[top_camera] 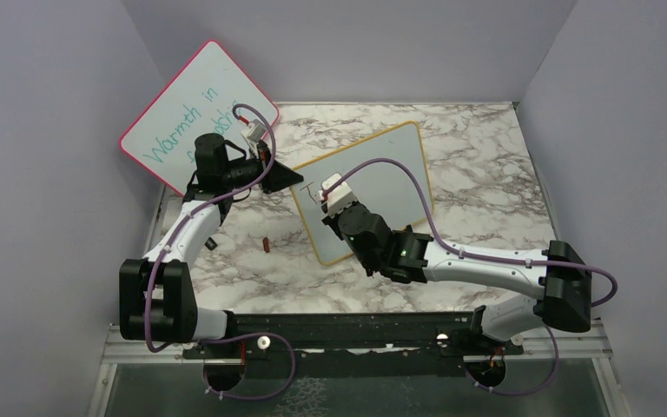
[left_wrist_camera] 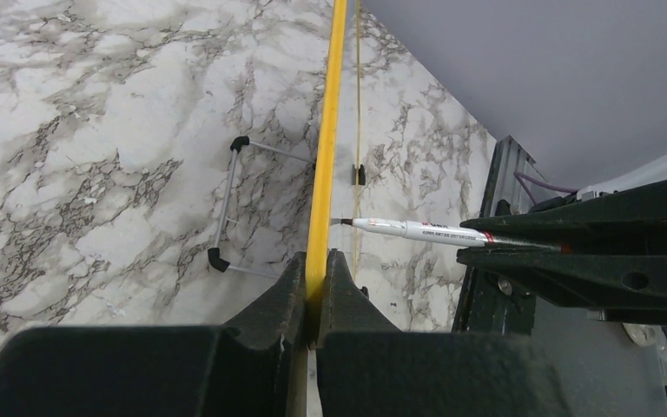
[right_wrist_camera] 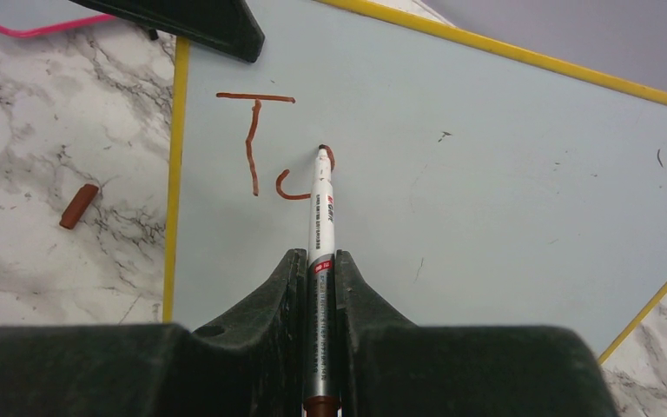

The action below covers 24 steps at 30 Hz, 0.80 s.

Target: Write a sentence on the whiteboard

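Centrally on the white-and-grey marbled tabletop (top_camera: 486, 156) sits the small rectangular whiteboard with a yellow frame and rounded corners (top_camera: 382, 195), turned at an angle to the tabletop's edges. The left fingers (left_wrist_camera: 282, 300) are pressed together on the whiteboard's yellow rim at its left corner, with the frame pinched between them. In the left wrist view the board appears edge-on as a thin yellow line, and a thin wire stand with black-capped corners (left_wrist_camera: 226, 208) juts from its back over the marble.

The right fingers (right_wrist_camera: 282, 287) are closed on a slim white-and-silver marker with a red-brown band (right_wrist_camera: 321, 208), gripping its barrel near the rear end. The marker's tip rests against the writing surface. Only the start of the sentence (right_wrist_camera: 252, 139) is on the board, in the upper left area close to the left fingers: a red-brown "T" and, just beside it, an unfinished round letter whose upper end meets the marker tip.

A small red-brown marker cap (right_wrist_camera: 79, 206) lies on the marble just left of the board's frame. Behind the left arm, a larger pink-framed board with teal handwriting (top_camera: 182, 95) leans against the left wall.
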Motion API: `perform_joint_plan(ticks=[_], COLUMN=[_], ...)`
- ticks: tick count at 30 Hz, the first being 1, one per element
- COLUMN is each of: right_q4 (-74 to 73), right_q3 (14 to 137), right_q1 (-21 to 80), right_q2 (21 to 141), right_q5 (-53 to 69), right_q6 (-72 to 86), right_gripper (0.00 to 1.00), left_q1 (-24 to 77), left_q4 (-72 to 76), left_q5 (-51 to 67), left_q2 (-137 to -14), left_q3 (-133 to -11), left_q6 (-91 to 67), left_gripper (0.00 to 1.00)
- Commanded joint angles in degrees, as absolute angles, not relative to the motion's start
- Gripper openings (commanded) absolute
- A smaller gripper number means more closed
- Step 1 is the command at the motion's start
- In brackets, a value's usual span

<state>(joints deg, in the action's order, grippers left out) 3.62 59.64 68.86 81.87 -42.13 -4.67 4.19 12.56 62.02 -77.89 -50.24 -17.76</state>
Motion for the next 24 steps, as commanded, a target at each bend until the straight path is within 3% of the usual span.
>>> perform_joint_plan(ticks=[1, 24], right_q4=[5.0, 0.1], right_q3=[60.7, 59.6], right_q1=[68.3, 68.3], right_q2=[82.5, 81.2], right_q5=[-38.7, -35.6], right_q6=[-5.1, -2.6], right_gripper=[0.00, 0.00], left_q1=[4.5, 4.5], left_q4=[9.9, 9.9], left_q5=[62.0, 62.0], left_q2=[-79.2, -79.3], left_q3=[-50.1, -50.2], left_q6=[-13.8, -13.8], left_gripper=[0.00, 0.00])
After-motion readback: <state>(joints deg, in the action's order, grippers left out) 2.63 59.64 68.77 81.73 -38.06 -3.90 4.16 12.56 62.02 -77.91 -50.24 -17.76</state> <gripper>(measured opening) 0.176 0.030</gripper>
